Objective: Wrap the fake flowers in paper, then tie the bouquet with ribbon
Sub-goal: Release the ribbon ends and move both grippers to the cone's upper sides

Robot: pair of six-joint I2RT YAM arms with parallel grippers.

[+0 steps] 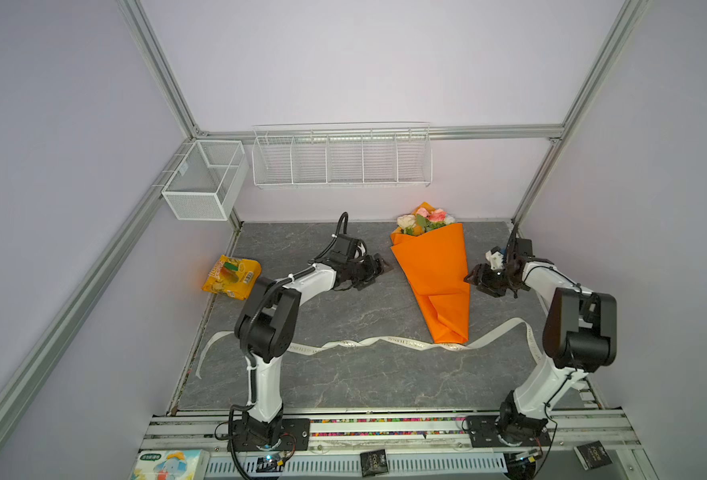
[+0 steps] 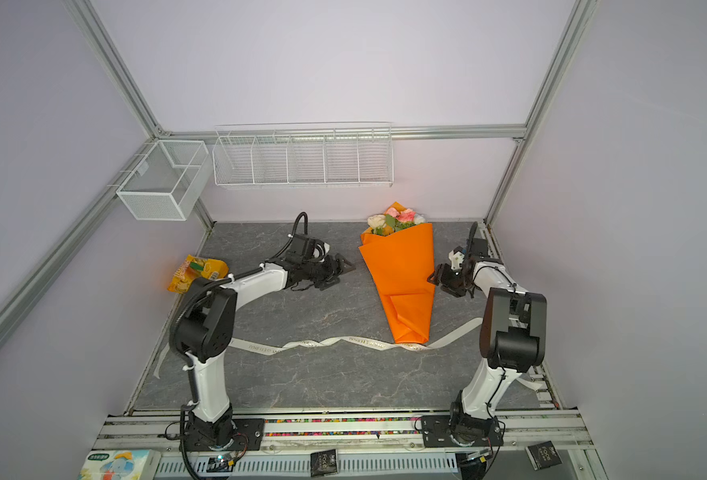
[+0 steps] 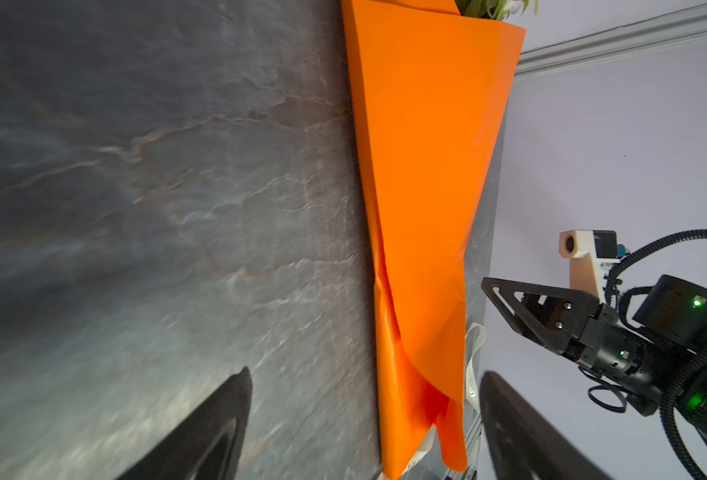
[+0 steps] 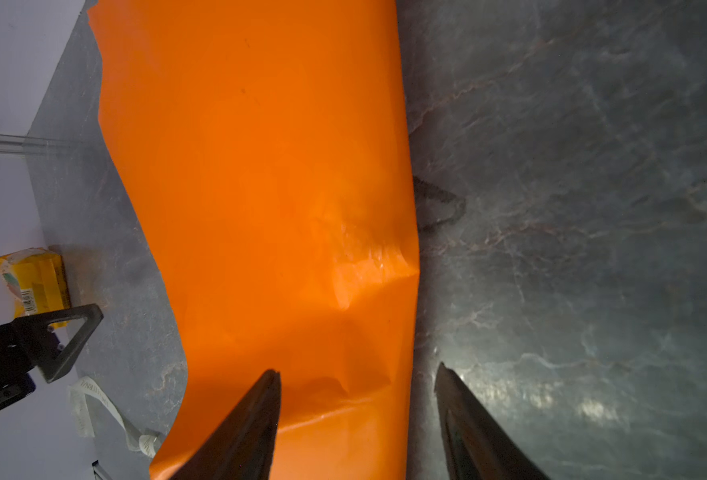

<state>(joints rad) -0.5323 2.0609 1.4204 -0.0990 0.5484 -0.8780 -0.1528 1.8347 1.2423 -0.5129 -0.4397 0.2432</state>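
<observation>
Lying well behind the left jaws, a yellow snack bag [image 1: 231, 277] is taking no part. The left jaws are standing wide and empty, pointing at the bouquet of fake flowers [image 1: 431, 274] but apart from it. The bouquet is resting flat on the counter [image 1: 343, 382] between the two pairs of jaws, its orange paper [image 4: 260, 166] wrapping the stems. A cream ribbon [image 1: 385, 341] is passing under its narrow end, probably so that both ends can be lifted and crossed. The right jaws are also gaping, holding nothing, just beside the paper, whose edge is showing between them, ready, I judge, for gathering the wrap.
</observation>
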